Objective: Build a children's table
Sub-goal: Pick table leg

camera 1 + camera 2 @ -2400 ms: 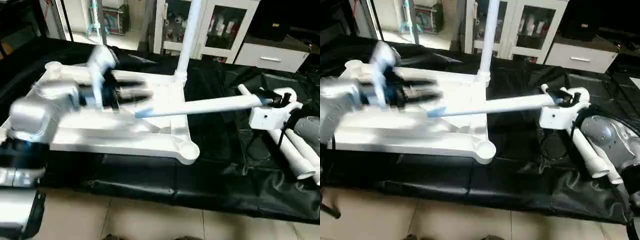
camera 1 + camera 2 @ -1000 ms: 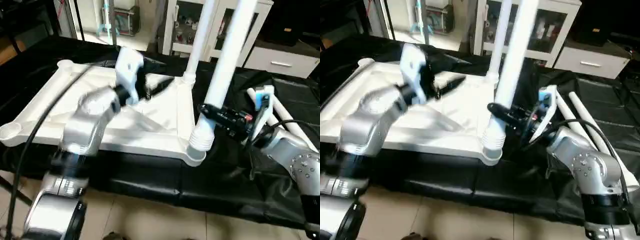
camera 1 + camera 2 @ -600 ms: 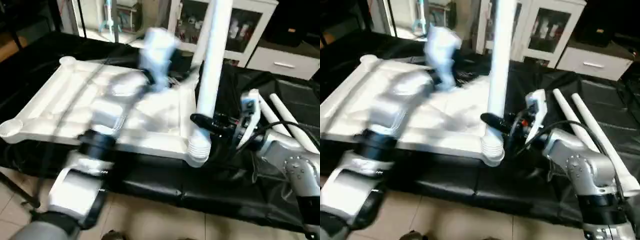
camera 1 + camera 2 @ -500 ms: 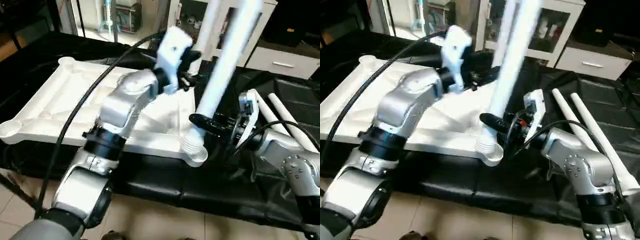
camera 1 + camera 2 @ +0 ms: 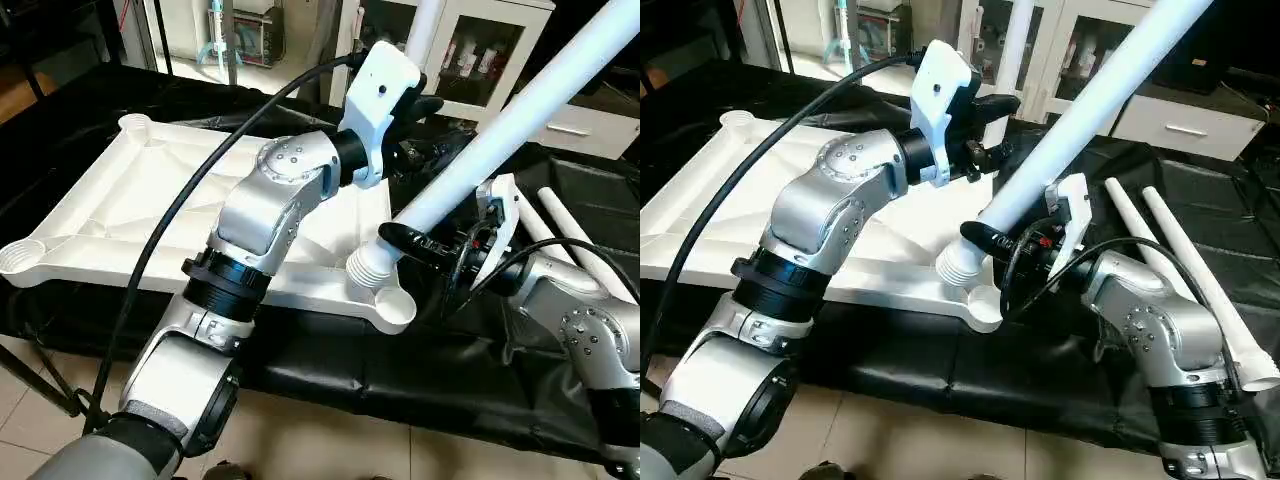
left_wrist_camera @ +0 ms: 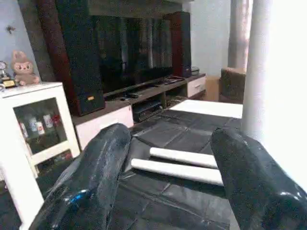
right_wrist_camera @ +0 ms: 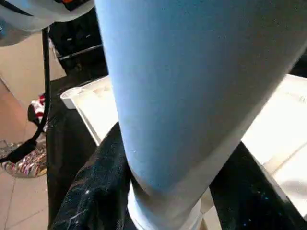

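The children's table top (image 5: 150, 215) lies underside up on black cloth. One white leg (image 5: 425, 20) stands upright in its far right corner socket. My right gripper (image 5: 1012, 240) is shut on a second leg (image 5: 1080, 110), which leans steeply up to the right. Its threaded end (image 5: 365, 270) hangs just above the near right corner socket (image 5: 397, 308). In the right wrist view that leg (image 7: 182, 96) sits between my black fingers (image 7: 91, 191). My left gripper (image 5: 1008, 125) is open and holds nothing, raised over the top's far right part beside the leaning leg.
Two more white legs (image 5: 1185, 270) lie on the black cloth to the right; they also appear in the left wrist view (image 6: 182, 165). A white glass-door cabinet (image 5: 480, 50) and a white drawer unit (image 5: 1180, 115) stand behind the table. Tiled floor runs along the near edge.
The held leg has risen from nearly level to a steep lean to the right, its threaded end moving over the near right corner socket. My left arm swung up and right toward the far right corner.
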Available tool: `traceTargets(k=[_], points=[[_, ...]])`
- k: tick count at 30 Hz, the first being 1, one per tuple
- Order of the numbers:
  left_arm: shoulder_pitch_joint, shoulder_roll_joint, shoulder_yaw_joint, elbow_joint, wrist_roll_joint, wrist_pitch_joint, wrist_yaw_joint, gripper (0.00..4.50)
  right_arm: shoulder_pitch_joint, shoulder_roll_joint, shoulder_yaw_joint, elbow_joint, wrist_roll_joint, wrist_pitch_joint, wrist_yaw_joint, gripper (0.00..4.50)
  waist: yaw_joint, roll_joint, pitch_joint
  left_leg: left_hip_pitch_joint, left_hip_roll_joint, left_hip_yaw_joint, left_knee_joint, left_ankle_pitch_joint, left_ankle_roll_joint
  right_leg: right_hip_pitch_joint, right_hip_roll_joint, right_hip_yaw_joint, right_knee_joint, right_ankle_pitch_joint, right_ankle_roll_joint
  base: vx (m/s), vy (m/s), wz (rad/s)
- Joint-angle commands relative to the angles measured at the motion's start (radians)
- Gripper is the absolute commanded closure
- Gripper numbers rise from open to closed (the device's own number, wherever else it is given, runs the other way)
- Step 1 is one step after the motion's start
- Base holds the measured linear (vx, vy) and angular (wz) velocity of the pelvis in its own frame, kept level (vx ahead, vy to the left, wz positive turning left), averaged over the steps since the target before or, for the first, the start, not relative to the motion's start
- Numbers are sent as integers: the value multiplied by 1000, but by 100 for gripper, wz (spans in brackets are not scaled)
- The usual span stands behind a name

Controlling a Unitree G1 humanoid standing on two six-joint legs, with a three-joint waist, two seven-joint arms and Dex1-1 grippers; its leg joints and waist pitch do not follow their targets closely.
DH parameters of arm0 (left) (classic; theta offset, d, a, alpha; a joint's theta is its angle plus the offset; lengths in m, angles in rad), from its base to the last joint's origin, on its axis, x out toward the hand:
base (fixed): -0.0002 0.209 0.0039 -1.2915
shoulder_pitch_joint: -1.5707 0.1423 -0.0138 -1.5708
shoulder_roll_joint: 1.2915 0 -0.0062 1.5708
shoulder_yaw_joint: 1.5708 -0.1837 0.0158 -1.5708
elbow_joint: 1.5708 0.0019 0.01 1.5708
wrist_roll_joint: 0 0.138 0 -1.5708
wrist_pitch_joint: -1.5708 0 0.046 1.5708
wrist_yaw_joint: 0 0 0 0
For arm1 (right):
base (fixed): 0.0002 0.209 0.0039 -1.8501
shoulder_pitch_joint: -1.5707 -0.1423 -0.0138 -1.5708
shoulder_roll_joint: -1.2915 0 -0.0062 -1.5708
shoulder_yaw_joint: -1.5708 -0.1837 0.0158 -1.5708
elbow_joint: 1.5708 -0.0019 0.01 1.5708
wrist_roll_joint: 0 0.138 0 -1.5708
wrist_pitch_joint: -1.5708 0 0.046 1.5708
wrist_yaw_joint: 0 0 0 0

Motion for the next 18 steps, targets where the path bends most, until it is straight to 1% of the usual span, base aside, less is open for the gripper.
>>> traceTargets(k=[1, 2, 4, 5, 6, 7, 9, 11, 12, 13, 14, 15, 16, 17, 18], points=[[-56, -9, 1, 11, 21, -39, 16, 128, -19, 5, 1, 5, -17, 10, -7, 267, 2, -1, -74, 12, 14, -8, -76, -138, 6, 55, -42, 18, -70, -150, -203, 0, 0, 0], [-56, -9, 1, 11, 21, -39, 16, 128, -19, 5, 1, 5, -17, 10, -7, 267, 2, -1, -75, 11, 13, -9, -76, -136, 7, 56, -42, 19, -69, -143, -203, 0, 0, 0], [-40, 67, 38, 33, 44, -70, 21, 128, -27, 3, -24, 24, -37, -12, -29, 267, 2, 2, -75, 11, 13, -10, -76, -130, 5, 56, -42, 18, -66, -123, -206, 0, 0, 0], [-40, 67, 38, 33, 44, -70, 21, 128, -27, 3, -24, 24, -37, -12, -29, 267, 1, 0, -74, 9, 12, -11, -77, -128, 4, 57, -41, 17, -66, -126, -203, 0, 0, 0], [-30, 95, 48, 37, 48, -80, 14, 128, -31, 2, -34, 34, -47, -22, -42, 267, -1, 1, -73, 10, 10, -10, -78, -135, -3, 56, -41, 18, -68, -141, -197, 0, 0, 0], [-10, 133, 49, 38, 65, -99, 3, 128, -41, 3, -49, 48, -54, -28, -62, 267, -5, 5, -74, 10, 10, -11, -79, -141, -10, 57, -41, 17, -68, -153, -194, 0, 0, 0], [34, 196, 50, 26, 89, -116, -21, 128, -56, -7, -70, 67, -62, -24, -84, 267, -10, 6, -74, 11, 11, -11, -81, -138, -20, 55, -39, 17, -65, -154, -189, 0, 0, 0], [80, 243, 54, 6, 95, -129, -59, 128, -66, -29, -84, 75, -44, 14, -74, 267, -10, 10, -75, 16, 12, -10, -80, -133, -25, 53, -38, 18, -63, -140, -192, 0, 0, 0], [104, 266, 51, -6, 94, -136, -87, 128, -68, -44, -89, 75, -30, 38, -58, 267, -9, 10, -75, 17, 12, -8, -80, -126, -24, 54, -36, 18, -60, -119, -198, 0, 0, 0], [149, 306, 43, -32, 87, -148, -145, 128, -67, -75, -94, 74, -1, 87, -18, 267, -9, 13, -76, 18, 13, -8, -81, -119, -21, 53, -35, 18, -57, -98, -205, 0, 0, 0], [176, 316, 54, -58, 66, -132, -155, 128, -63, -103, -95, 72, 16, 116, 25, 267, -7, 8, -78, 20, 17, -9, -81, -116, -13, 57, -38, 17, -51, -78, -220, 0, 0, 0], [184, 317, 58, -67, 59, -126, -155, 128, -61, -111, -95, 71, 20, 124, 38, 267, -5, 10, -76, 20, 18, -7, -81, -112, -9, 55, -38, 18, -52, -66, -225, 0, 0, 0], [192, 318, 63, -76, 52, -119, -155, 128, -59, -120, -95, 71, 25, 133, 53, 267, -5, 6, -75, 20, 17, -3, -79, -110, -6, 51, -36, 19, -54, -60, -228, 0, 0, 0], [193, 291, 100, -102, 22, -95, -104, 128, -52, -153, -77, 61, 11, 128, 100, 267, -2, 7, -76, 22, 19, -2, -79, -112, -4, 52, -38, 19, -50, -49, -241, 0, 0, 0], [185, 271, 119, -122, -3, -82, -85, 128, -54, -158, -72, 55, 5, 124, 104, 267, 3, 6, -75, 22, 20, -1, -78, -121, -5, 51, -40, 18, -53, -57, -248, 0, 0, 0]])
